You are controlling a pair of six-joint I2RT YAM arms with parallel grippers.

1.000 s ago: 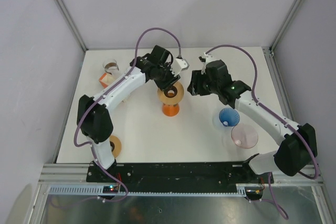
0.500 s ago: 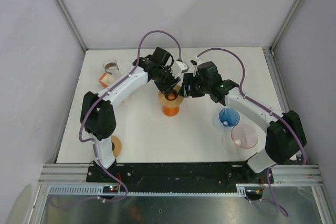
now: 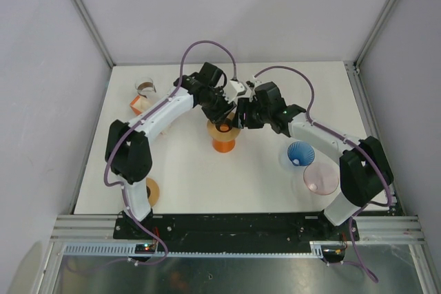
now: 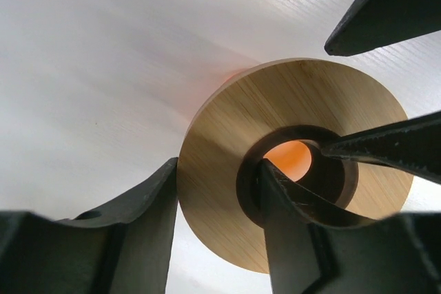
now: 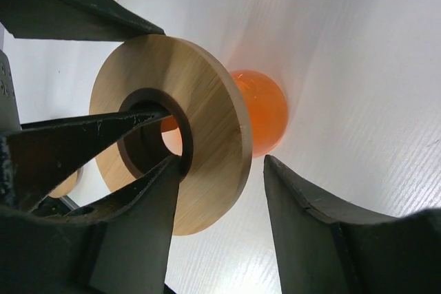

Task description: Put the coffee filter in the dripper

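Mid-desk [image 3: 179, 170]: orange dripper [image 5: 265, 111] stands under wooden ring [image 4: 227, 122] | left end effector [image 4: 219, 170] opening around ring's wall | right end effector [image 5: 220, 163] astride it, jaws apart, outer finger just clear.

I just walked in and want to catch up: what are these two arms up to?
Both arms meet at the wooden ring over the orange dripper. The left pincer is opening around the ring's wall, one finger in its hole. The right pincer straddles another side, open, its outer finger clear. No filter shows inside.
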